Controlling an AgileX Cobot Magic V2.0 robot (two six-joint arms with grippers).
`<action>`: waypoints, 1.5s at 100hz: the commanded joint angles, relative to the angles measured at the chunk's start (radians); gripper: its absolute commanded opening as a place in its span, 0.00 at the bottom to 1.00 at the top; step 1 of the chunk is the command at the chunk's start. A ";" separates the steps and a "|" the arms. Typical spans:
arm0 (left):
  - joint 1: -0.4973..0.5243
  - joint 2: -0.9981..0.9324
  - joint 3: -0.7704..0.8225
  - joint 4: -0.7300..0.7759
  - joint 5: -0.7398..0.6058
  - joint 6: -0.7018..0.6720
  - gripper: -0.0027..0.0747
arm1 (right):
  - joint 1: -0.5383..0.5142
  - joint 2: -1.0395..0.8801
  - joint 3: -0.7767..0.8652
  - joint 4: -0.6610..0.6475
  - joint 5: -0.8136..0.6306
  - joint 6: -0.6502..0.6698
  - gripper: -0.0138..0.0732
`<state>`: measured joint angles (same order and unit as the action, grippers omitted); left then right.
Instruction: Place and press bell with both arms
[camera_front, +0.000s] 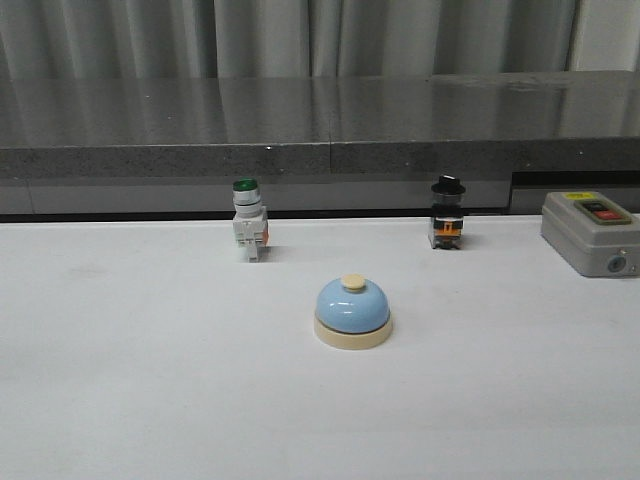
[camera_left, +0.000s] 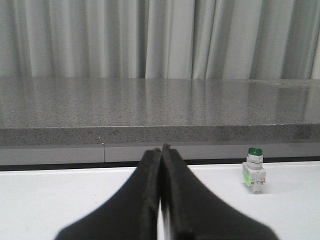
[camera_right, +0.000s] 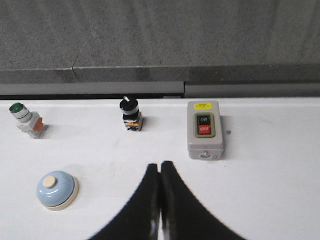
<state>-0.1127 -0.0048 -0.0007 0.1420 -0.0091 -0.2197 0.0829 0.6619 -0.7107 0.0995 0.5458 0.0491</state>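
Note:
The light-blue bell (camera_front: 353, 312) with its cream base and cream button stands upright in the middle of the white table (camera_front: 150, 400). It also shows in the right wrist view as the bell (camera_right: 57, 189), well off to one side of my right gripper (camera_right: 160, 165), which is shut and empty. My left gripper (camera_left: 161, 148) is shut too, with nothing between its fingers; the bell is out of that view. Neither arm appears in the front view.
A green-capped white pushbutton (camera_front: 248, 220) stands at the back left and a black-knobbed switch (camera_front: 447, 212) at the back right. A grey on/off switch box (camera_front: 592, 232) lies at the far right. A dark stone ledge (camera_front: 320, 130) runs behind the table.

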 joint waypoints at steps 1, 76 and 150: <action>0.003 -0.029 0.044 0.001 -0.081 -0.010 0.01 | 0.001 0.053 -0.035 0.041 -0.062 -0.006 0.09; 0.003 -0.029 0.044 0.001 -0.081 -0.010 0.01 | 0.345 0.801 -0.447 0.042 0.104 -0.101 0.09; 0.003 -0.029 0.044 0.001 -0.081 -0.010 0.01 | 0.443 1.190 -0.717 0.042 0.162 -0.119 0.09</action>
<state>-0.1127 -0.0048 -0.0007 0.1420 -0.0091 -0.2197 0.5262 1.8890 -1.3838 0.1359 0.7227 -0.0578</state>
